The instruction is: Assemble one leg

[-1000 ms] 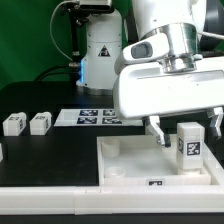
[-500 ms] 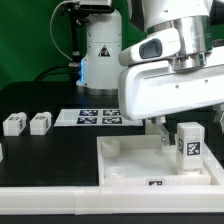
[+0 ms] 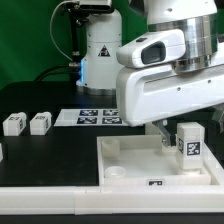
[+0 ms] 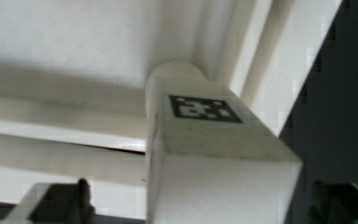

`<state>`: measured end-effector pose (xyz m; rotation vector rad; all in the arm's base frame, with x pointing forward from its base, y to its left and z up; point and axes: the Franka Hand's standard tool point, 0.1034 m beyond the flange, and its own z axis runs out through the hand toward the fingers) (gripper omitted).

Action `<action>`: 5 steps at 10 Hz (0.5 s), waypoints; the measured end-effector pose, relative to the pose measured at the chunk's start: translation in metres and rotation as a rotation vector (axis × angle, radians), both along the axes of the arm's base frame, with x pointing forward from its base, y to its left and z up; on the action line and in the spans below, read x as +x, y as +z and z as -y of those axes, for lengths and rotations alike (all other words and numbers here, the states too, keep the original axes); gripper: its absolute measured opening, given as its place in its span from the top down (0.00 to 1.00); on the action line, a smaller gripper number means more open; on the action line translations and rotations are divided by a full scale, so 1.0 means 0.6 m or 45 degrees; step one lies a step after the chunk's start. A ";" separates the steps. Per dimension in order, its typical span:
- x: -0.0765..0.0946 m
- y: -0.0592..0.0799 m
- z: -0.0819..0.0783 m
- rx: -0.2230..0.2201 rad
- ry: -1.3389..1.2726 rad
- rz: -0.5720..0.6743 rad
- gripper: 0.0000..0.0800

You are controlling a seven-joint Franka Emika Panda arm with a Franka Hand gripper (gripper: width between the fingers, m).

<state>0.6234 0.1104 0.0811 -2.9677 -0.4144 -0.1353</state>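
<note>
One leg stands upright in the white tray, the hand open and empty astride it; seating seems underway, next probably grip and twist.

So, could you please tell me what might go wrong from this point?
1. The leg stands upright on the tray between the fingers of the open gripper; any sideways move could knock it over.
2. Whether the leg is fully seated in the tray cannot be told, so it may be loose and tip.
</note>
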 end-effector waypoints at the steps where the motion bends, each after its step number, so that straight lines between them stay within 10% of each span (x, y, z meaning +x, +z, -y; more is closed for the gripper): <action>1: 0.000 0.000 0.000 0.000 0.000 -0.001 0.38; 3: 0.000 -0.001 0.000 0.005 -0.051 -0.008 0.64; 5: 0.001 -0.001 0.001 0.020 -0.187 -0.024 0.64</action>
